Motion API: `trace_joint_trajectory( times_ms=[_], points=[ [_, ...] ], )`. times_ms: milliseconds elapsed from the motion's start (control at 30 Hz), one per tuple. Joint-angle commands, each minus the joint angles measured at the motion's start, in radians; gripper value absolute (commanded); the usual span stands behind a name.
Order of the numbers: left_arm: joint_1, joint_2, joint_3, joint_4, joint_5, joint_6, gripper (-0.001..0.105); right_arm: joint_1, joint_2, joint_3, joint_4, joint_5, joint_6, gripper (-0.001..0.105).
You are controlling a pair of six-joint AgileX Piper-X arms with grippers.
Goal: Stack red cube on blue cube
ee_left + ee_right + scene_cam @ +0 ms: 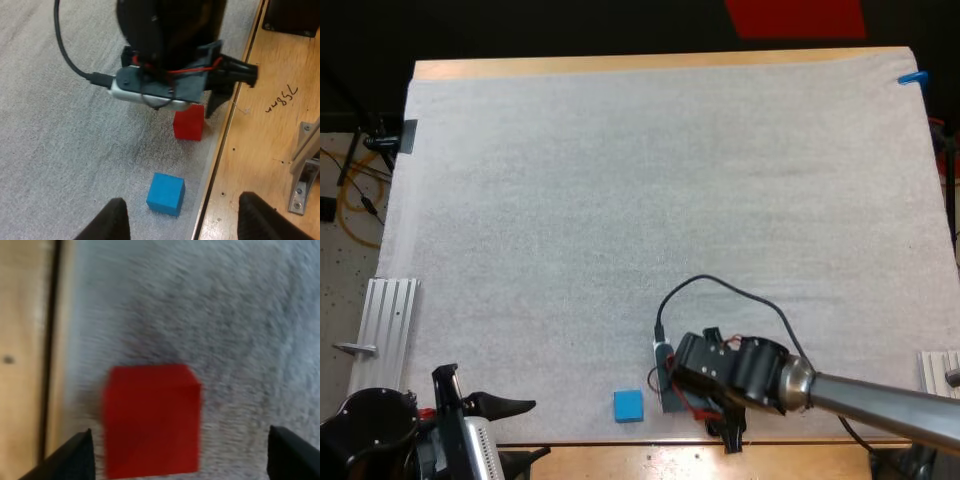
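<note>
Red cube (150,420) sits on the white mat (620,200), close to the mat's near edge where the wooden bench (260,150) begins. The right gripper (180,435) hangs just above it, released: its two black fingers (75,455) stand apart, one on each side of the cube, and neither of them touches it. From the left wrist view the cube looks to rest flat on the mat, not lifted. The blue cube (166,193) lies near it along the same edge, apart from it, with nothing on top. The left gripper (480,392) waits at the near left corner of the bench, also released, with nothing between its fingers.

I judge that the step in hand is the approach for the grasp of the red cube; the stacking is not yet begun. The next move calls for lowering the right gripper until the fingers are at both sides of the cube, then closing on it squarely. After that it needs a lift and a short carry sideways over the blue cube. The bench edge is close, so the descent should be straight.
</note>
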Motion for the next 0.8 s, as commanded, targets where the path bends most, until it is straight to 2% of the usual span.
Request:
trace_joint_trajectory(
  times_ms=[0, 400, 767],
  points=[
    [-0.002, 0.003, -0.004, 0.011, -0.002, 0.007, 0.047, -0.020, 0.008, -0.001, -0.008, -0.001, -0.017, 0.069],
    [-0.002, 0.003, -0.004, 0.011, -0.002, 0.007, 0.047, -0.038, 0.018, -0.001, -0.039, -0.062, -0.006, 0.069],
    [-0.002, 0.003, -0.004, 0.011, -0.002, 0.007, 0.047, -0.038, 0.047, 0.006, -0.060, -0.137, 0.048, 0.069]
  ],
)
